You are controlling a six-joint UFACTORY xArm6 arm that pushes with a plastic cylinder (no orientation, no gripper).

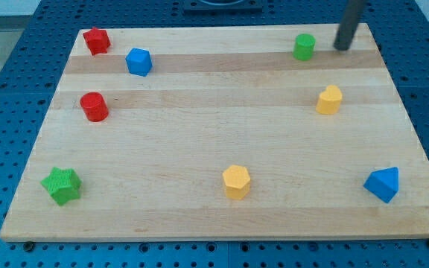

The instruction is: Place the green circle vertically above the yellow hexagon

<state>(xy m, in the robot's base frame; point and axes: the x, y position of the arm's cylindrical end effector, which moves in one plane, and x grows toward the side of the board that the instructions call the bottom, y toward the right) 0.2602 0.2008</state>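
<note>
The green circle (303, 46) stands near the view's top right of the wooden board (199, 141). The yellow hexagon (237, 182) sits low in the middle of the board, well below and to the left of the green circle. My tip (341, 48) is at the view's top right, a short way to the right of the green circle and not touching it. The dark rod runs up out of the view's top.
A second yellow block (329, 99) sits at the right, below the green circle. A blue block (383, 184) is at the bottom right. A green star (61, 184) is at the bottom left. Two red blocks (96, 40) (94, 106) and a blue block (138, 61) are at the left.
</note>
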